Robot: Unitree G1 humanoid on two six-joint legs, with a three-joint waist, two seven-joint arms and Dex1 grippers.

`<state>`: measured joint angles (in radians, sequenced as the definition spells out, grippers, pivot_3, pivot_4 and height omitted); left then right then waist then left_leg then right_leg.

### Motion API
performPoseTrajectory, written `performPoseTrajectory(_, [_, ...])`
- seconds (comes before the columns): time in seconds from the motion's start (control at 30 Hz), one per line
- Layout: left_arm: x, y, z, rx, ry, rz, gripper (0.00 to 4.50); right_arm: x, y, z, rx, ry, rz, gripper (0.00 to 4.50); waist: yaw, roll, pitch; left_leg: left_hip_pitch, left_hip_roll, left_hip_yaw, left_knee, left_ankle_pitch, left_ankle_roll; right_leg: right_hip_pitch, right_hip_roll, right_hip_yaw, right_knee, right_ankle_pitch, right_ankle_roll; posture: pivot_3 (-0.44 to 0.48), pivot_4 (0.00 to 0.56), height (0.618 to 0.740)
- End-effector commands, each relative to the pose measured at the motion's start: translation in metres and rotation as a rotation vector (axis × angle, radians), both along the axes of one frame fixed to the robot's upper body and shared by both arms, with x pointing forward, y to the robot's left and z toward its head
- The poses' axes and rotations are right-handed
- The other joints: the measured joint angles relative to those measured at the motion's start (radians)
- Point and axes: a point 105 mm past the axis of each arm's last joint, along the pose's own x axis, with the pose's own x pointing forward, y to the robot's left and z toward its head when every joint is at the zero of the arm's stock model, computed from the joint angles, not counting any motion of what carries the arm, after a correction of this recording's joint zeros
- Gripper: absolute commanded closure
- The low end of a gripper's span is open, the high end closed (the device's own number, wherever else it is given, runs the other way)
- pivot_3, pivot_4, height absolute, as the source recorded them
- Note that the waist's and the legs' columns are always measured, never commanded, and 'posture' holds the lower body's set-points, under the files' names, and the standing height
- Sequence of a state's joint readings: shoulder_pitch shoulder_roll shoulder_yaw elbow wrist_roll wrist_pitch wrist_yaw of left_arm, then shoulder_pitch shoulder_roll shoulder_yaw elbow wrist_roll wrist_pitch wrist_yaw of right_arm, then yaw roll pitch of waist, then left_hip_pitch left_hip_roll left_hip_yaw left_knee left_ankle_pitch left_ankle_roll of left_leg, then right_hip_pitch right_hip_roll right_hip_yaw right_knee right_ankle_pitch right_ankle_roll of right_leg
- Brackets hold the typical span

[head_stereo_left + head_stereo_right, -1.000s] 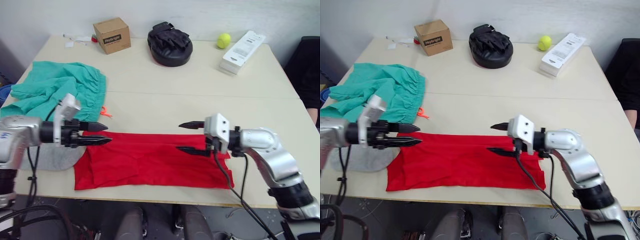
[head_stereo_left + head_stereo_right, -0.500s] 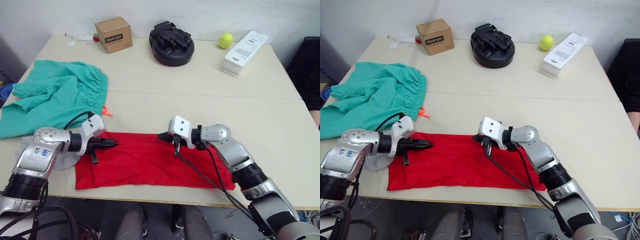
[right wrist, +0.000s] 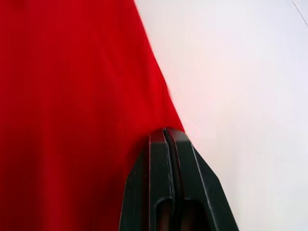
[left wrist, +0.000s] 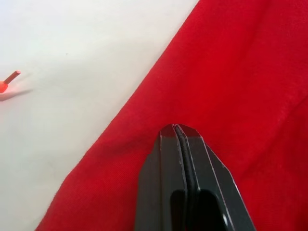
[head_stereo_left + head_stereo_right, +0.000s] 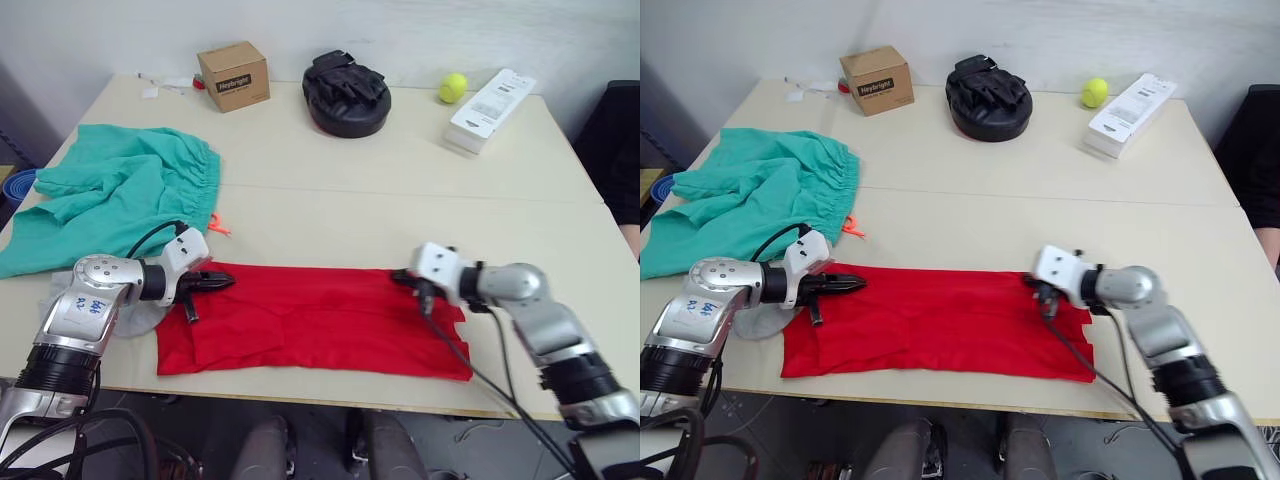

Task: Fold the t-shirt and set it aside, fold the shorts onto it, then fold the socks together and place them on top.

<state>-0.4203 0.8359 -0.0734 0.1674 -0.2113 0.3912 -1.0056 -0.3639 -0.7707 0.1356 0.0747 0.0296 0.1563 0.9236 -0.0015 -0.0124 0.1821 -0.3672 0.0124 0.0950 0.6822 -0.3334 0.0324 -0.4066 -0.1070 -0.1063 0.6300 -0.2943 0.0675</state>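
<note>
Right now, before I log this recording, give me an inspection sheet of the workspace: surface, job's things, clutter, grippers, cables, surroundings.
Surface: pale table, a seam running across its middle.
Job's things: red t-shirt lying flat as a long band along the near edge; teal shorts bunched at the robot's left; grey socks partly hidden under the left arm.
Clutter: cardboard box, black padded mitt, tennis ball, white carton, all at the far edge.
Grippers: left gripper shut on the t-shirt's far edge; right gripper shut on the same edge, further along.
Cables: black cable trailing from the right wrist across the t-shirt.
Surroundings: white wall behind.
</note>
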Motion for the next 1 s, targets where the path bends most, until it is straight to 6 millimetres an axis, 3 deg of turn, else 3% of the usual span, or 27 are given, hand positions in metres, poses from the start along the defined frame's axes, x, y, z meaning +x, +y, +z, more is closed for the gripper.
performPoseTrajectory(0.03, [0.0, 0.013, -0.017, 0.047, 0.033, 0.072, 4.47, 0.0, -0.043, -0.006, -0.045, 0.019, -0.127, 4.5, -0.001, 0.002, -0.002, 0.0, 0.0, 0.0, 0.0, 0.0, 0.0, 0.0, 0.0, 0.0, 0.0, 0.0, 0.0, 0.0, 0.15, 0.74])
performPoseTrajectory(0.13, [0.003, 0.011, -0.014, 0.023, 0.02, 0.084, 4.47, 0.005, -0.039, 0.011, 0.022, -0.04, -0.136, 4.5, -0.001, 0.004, -0.003, 0.0, 0.0, 0.0, 0.0, 0.0, 0.0, 0.0, 0.0, 0.0, 0.0, 0.0, 0.0, 0.0, 0.15, 0.74])
performPoseTrajectory(0.27, [0.005, 0.006, -0.009, -0.015, 0.01, 0.075, 4.47, 0.009, -0.002, 0.043, 0.178, -0.108, -0.067, 4.5, -0.001, 0.005, -0.003, -0.001, 0.0, 0.0, 0.0, 0.0, 0.0, -0.001, 0.0, 0.0, 0.001, 0.0, 0.0, 0.0, 0.15, 0.74])
performPoseTrajectory(0.37, [0.004, 0.003, -0.008, -0.018, 0.004, 0.066, 4.47, 0.001, 0.043, 0.056, 0.275, -0.103, 0.044, 4.5, -0.001, 0.006, -0.003, -0.002, 0.0, 0.001, 0.0, 0.0, 0.0, -0.003, 0.0, 0.001, 0.001, 0.0, 0.0, 0.0, 0.15, 0.74])
performPoseTrajectory(0.47, [0.005, 0.002, -0.008, -0.017, -0.004, 0.065, 4.47, -0.011, 0.08, 0.047, 0.286, -0.067, 0.134, 4.5, 0.001, 0.006, -0.003, -0.003, 0.0, 0.0, 0.0, 0.0, 0.0, -0.003, 0.0, 0.0, 0.001, 0.0, 0.0, 0.0, 0.15, 0.74])
performPoseTrajectory(0.57, [0.006, 0.002, -0.009, -0.012, -0.008, 0.063, 4.47, -0.014, 0.099, 0.024, 0.227, -0.039, 0.161, 4.5, 0.001, 0.006, -0.003, -0.003, 0.0, 0.0, 0.0, 0.0, 0.001, -0.003, 0.0, 0.0, 0.001, 0.0, 0.0, 0.0, 0.15, 0.74])
performPoseTrajectory(0.73, [0.005, 0.002, -0.009, -0.007, -0.011, 0.056, 4.47, -0.014, 0.087, -0.012, 0.114, -0.006, 0.103, 4.5, 0.001, 0.006, -0.003, -0.004, -0.001, 0.0, 0.0, 0.0, 0.001, -0.003, -0.001, 0.0, 0.0, 0.0, 0.0, 0.0, 0.15, 0.74])
performPoseTrajectory(1.0, [0.002, 0.008, -0.013, 0.012, -0.008, 0.063, 4.47, -0.022, 0.01, -0.026, 0.012, 0.013, -0.063, 4.5, 0.003, 0.005, -0.004, -0.002, -0.001, 0.0, 0.0, -0.001, 0.001, -0.001, -0.001, -0.001, -0.002, 0.0, 0.0, 0.0, 0.15, 0.74])
